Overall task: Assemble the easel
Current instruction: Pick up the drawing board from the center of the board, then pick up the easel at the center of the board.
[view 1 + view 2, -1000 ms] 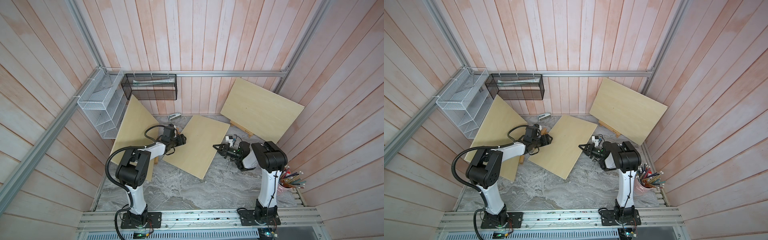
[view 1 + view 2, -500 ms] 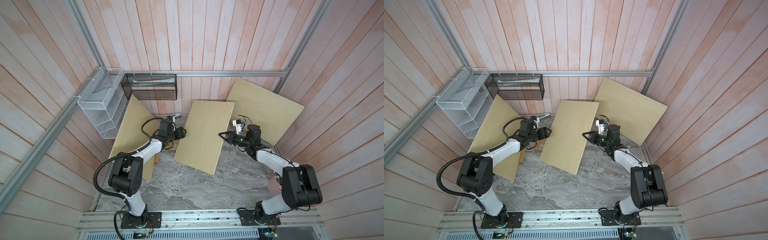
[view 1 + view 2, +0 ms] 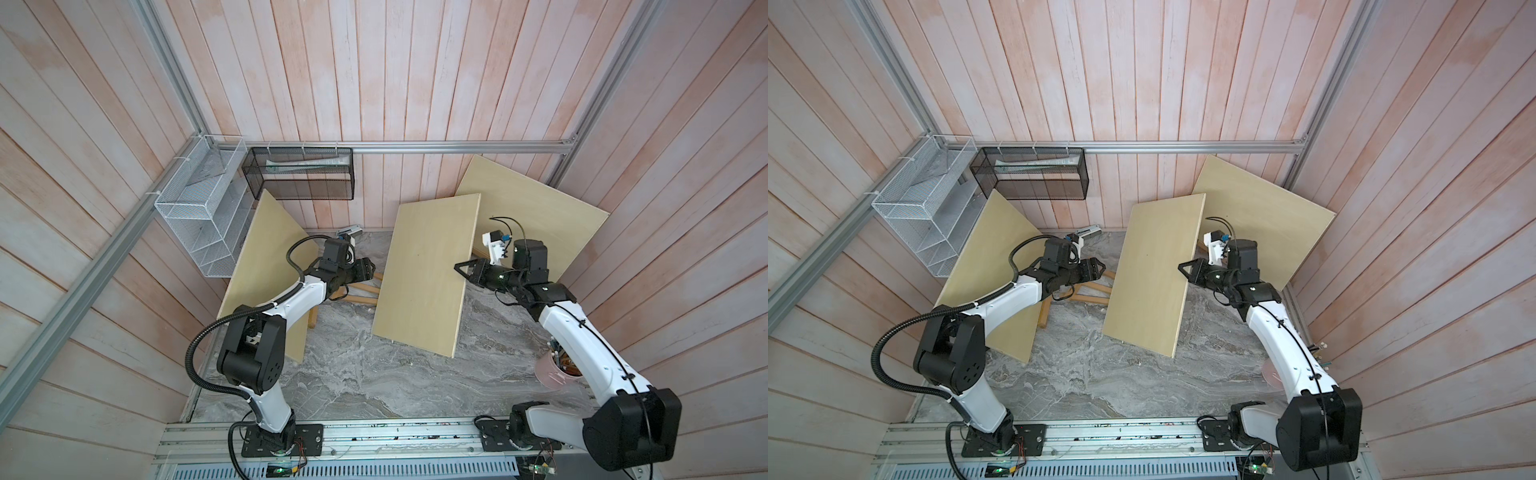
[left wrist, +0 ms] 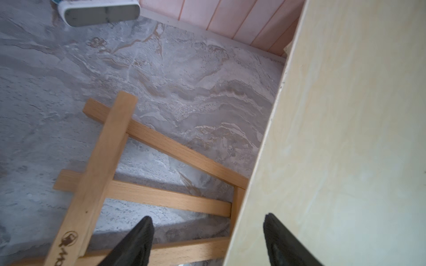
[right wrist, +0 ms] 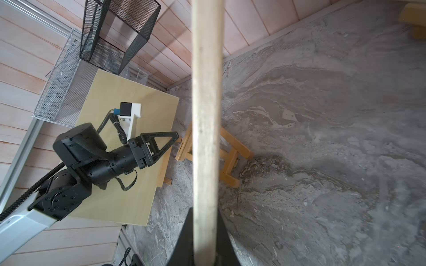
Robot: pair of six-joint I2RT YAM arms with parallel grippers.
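Two grips are what this board wants, and you have only one. Your right gripper [image 3: 462, 269] is clamped hard on one long edge of the middle board [image 3: 428, 274], which stands tilted in front of it. The right wrist view shows that edge running straight out from between the closed jaws. Your left gripper [image 3: 368, 268] hangs with its jaws spread and nothing in them, just off the board's opposite edge. In the left wrist view that edge passes between the two fingers [image 4: 138, 239], but I cannot tell whether they bracket its thickness. The easel [image 4: 147, 161] lies on the marble table [image 3: 353, 374] directly beneath the left gripper, partly tucked behind the board, its bars crossed rather than stood up. My reading is that the board must be steadied before anything is seated. So bring the left jaws square to the edge, one on each face, and close only when both faces are covered. Hold the right wrist quiet while you do it, since a one-sided pinch lets a wide panel swing. Mind the second board [image 3: 552, 216] leaning on the wall behind the right gripper, and the easel's leg under your left fingertips.
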